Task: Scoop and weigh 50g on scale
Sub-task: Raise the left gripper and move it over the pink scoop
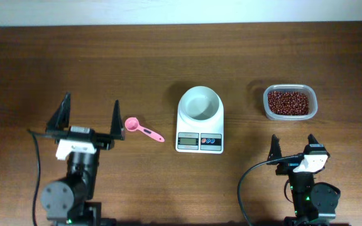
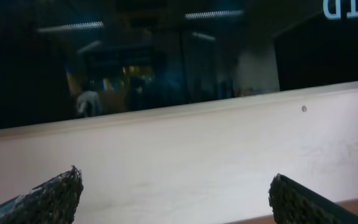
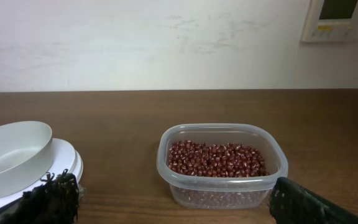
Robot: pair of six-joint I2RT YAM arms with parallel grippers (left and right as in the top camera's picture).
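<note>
The white scale (image 1: 200, 122) stands upright at the middle of the bench (image 1: 105, 63), its round bowl (image 1: 199, 102) empty. The dark red-brown beans (image 1: 288, 102) fill a clear tub (image 1: 289, 87) to its right, apart.

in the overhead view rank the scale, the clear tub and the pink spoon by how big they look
1. scale, largest
2. clear tub
3. pink spoon, smallest

All three sit on the same table, so nearness to the camera should not skew the order.
</note>
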